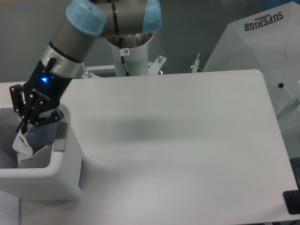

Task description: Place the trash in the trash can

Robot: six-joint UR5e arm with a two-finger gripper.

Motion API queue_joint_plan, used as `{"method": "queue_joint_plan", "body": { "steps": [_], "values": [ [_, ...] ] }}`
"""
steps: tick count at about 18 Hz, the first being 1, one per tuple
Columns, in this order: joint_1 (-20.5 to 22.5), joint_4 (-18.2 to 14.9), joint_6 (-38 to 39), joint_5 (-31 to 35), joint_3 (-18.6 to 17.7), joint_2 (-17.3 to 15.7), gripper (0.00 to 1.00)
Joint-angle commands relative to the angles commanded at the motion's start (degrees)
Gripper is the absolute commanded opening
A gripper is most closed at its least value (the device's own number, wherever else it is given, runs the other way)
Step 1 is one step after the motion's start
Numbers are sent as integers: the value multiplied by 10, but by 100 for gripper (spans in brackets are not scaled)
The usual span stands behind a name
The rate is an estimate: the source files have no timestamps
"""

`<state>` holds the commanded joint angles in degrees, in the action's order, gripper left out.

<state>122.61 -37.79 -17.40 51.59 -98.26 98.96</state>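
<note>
The word "SUPERIOR" stands in dark capitals, running slantwise, on the white umbrella [262, 51] at the upper right. A small round red-and-white sign [125, 51] sits on the white post [129, 58] behind the bench; its content is too small to read. Nothing else is legible.
</note>
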Motion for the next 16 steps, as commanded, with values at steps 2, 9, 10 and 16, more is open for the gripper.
{"method": "queue_joint_plan", "body": {
  "steps": [2,9,10,16],
  "values": [
    [0,0,-6,0,2,-1,54],
    [2,-1,-22,20,10,-10,100],
    [3,0,-22,27,14,-10,100],
    [73,-1,-120,105,43,-5,100]
  ]
}}
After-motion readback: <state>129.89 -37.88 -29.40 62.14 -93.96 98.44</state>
